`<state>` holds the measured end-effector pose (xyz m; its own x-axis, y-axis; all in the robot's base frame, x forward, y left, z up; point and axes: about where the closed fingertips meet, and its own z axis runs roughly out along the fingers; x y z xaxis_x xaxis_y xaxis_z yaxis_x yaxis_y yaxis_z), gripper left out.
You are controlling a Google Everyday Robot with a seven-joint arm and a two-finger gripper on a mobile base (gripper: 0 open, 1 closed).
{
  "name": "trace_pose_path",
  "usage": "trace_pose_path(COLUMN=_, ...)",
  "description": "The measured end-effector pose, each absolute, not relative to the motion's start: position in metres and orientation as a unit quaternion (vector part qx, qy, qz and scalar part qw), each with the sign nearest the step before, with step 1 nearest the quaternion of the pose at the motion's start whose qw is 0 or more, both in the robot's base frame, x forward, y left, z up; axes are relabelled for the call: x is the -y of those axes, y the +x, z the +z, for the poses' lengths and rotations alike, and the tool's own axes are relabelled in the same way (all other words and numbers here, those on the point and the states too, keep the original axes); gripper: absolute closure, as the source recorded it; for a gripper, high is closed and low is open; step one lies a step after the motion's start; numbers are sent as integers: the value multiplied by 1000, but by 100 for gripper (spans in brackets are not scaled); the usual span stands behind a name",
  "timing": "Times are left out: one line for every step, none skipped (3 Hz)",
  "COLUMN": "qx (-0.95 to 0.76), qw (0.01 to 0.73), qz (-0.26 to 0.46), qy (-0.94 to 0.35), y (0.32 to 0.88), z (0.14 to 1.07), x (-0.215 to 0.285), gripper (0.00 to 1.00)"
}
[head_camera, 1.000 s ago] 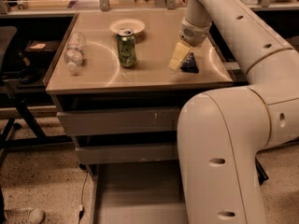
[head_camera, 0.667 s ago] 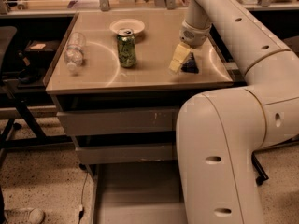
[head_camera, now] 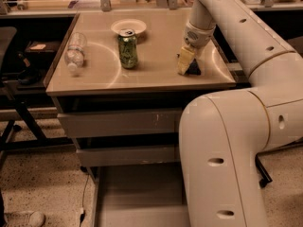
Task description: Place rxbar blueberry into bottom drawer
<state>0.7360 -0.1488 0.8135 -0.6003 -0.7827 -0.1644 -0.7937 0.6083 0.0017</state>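
Note:
The rxbar blueberry point(head_camera: 194, 68) is a small dark bar on the right side of the tan countertop point(head_camera: 156, 74). My gripper point(head_camera: 188, 68) reaches down from the arm and sits right at the bar, touching or nearly touching its left side. The bar is partly hidden by the gripper. The bottom drawer point(head_camera: 137, 193) is pulled out below the two upper drawers, and its flat grey floor shows nothing on it. My arm's large pale body covers the drawer's right part.
A green soda can point(head_camera: 127, 49) stands mid-counter, with a white plate point(head_camera: 128, 26) behind it. A clear water bottle point(head_camera: 75, 52) lies at the left edge. Two shut grey drawers point(head_camera: 118, 123) sit above the open one. A dark chair point(head_camera: 9, 56) stands at the left.

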Motion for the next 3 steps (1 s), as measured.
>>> trace_pose_path(qx=-894, qw=74, qz=37, qy=-441, y=736, z=813, x=149, gripper=64)
trace_pose_path(qx=-894, qw=74, qz=37, qy=-441, y=736, z=813, x=149, gripper=88)
trace_pose_path(qx=-894, qw=74, qz=37, qy=-441, y=736, z=813, x=149, gripper=100)
